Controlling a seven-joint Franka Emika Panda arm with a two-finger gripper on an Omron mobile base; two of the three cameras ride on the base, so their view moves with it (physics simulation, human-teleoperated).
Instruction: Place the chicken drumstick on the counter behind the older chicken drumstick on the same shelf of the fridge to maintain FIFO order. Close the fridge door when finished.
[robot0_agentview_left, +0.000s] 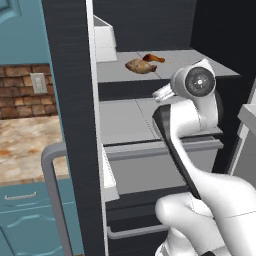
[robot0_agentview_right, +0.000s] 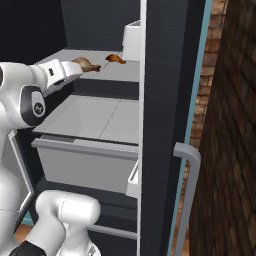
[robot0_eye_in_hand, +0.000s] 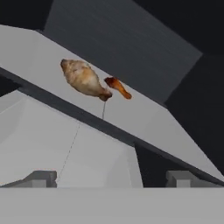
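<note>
We are judging the placing done: the chicken drumstick is lying on the shelf just behind the older chicken drumstick, nearly touching it. Our end effector is hanging empty in front of the shelf's edge, tips standing apart. Next we are needing to draw the arm clear of the fridge, then swing the fridge door shut; the opening is leaving little room beside it.

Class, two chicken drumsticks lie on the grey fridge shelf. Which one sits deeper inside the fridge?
The small orange-brown drumstick with the thin bone end sits deeper. The plumper pale tan drumstick lies in front of it, nearer the shelf's front edge.
</note>
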